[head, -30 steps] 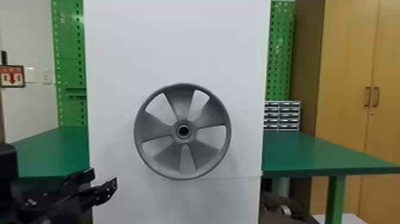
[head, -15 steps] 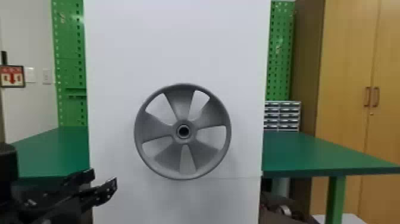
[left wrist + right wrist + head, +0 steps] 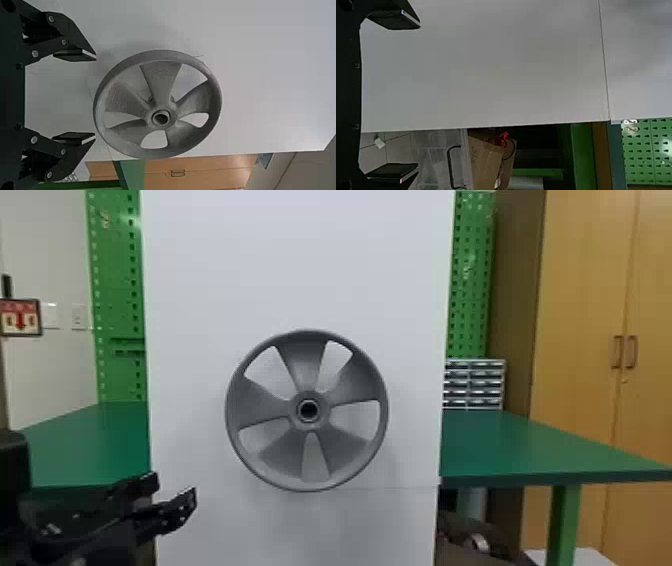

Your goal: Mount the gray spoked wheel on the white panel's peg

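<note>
The gray spoked wheel (image 3: pixel 272 402) hangs upright against the white panel (image 3: pixel 300 265), facing the head camera. Its hub covers the place where the peg would be, and only a dark round opening shows there. To the lower left of the wheel is my left gripper (image 3: pixel 175 492), apart from it. In the left wrist view the left gripper (image 3: pixel 95 97) is open with nothing between its fingers, and the wheel (image 3: pixel 160 81) stands beyond the fingertips. My right gripper (image 3: pixel 419 97), also open and holding nothing, faces the lower part of the panel (image 3: pixel 494 71) in the right wrist view.
Green tables stand behind the panel on the left (image 3: pixel 90 445) and right (image 3: pixel 525 450). A small drawer unit (image 3: pixel 474 385) sits at the back of the right one, near a wooden cabinet (image 3: pixel 580 365). Boxes (image 3: pixel 484 160) lie low beside the panel.
</note>
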Available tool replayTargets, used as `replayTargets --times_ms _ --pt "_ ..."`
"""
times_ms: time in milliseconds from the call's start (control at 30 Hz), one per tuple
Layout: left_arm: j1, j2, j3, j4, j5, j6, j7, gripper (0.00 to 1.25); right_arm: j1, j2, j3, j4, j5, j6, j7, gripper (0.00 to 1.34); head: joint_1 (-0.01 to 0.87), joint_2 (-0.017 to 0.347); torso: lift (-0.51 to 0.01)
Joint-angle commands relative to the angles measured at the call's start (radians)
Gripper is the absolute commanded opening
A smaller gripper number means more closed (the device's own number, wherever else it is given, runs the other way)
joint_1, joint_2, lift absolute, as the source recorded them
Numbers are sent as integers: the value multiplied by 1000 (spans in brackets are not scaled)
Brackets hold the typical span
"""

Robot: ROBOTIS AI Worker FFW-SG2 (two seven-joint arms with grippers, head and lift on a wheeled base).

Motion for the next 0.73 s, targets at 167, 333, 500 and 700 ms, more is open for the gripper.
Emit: replayTargets --times_ms 167,333,500,700 --pt "0 0 2 0 -1 0 0 713 1 0 -1 0 2 0 0 1289 123 -8 -427" --pt "0 0 2 0 -1 0 0 712 1 0 -3 0 2 0 0 1289 123 -8 -427" --pt "0 -2 2 0 -1 0 0 712 1 0 -3 0 2 0 0 1289 123 -8 -427" --pt "0 -2 0 0 -1 0 0 713 1 0 -4 0 2 0 0 1289 123 -8 -427"
